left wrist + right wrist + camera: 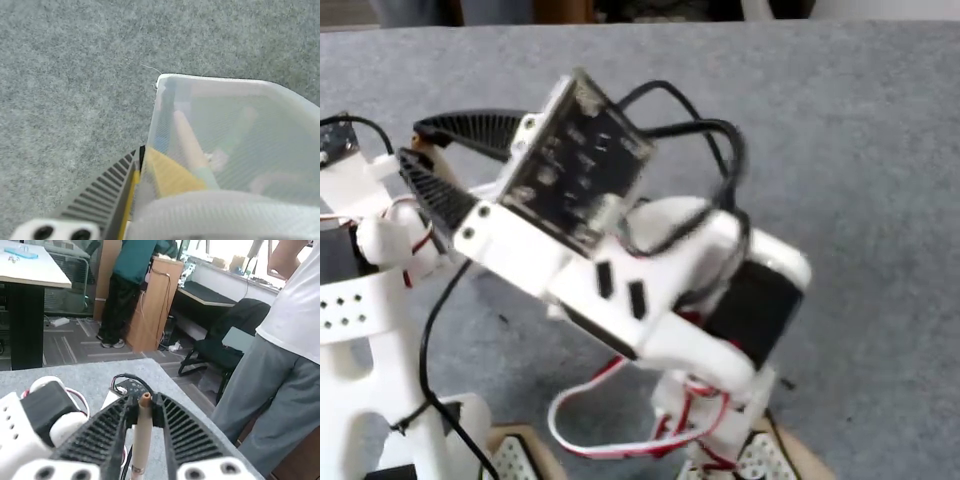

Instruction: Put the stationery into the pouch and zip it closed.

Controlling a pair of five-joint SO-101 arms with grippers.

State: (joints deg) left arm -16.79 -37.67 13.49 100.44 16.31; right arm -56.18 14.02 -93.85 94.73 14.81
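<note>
In the right wrist view the two black ribbed fingers (107,427) of the right gripper (145,402) are clenched on a slim cream pen with a brown tip (142,435). The pen stands between them, its tip poking just past their ends. Just beyond the fingers lies a small dark circuit board (127,386) with a black cable, and beside them is a white motor housing with red-and-white wires (35,415). From the high view the same black fingers (470,128) reach out from the white right arm (650,280). The arm carries a dark camera board (575,160) and leans across the grey felt desk (860,150) towards the white left arm (360,300). In the left wrist view one black ribbed finger (107,187) of the left gripper (137,170) lies against the edge of a translucent white mesh pouch with a white zip edge (235,130). The left fingers appear closed on that edge. Through the pouch's mesh show a flat yellow piece (170,175) next to the finger and several pale stick-shaped items (187,137) too blurred to name. The pouch's far corner is seen against the grey desk (65,75).
</note>
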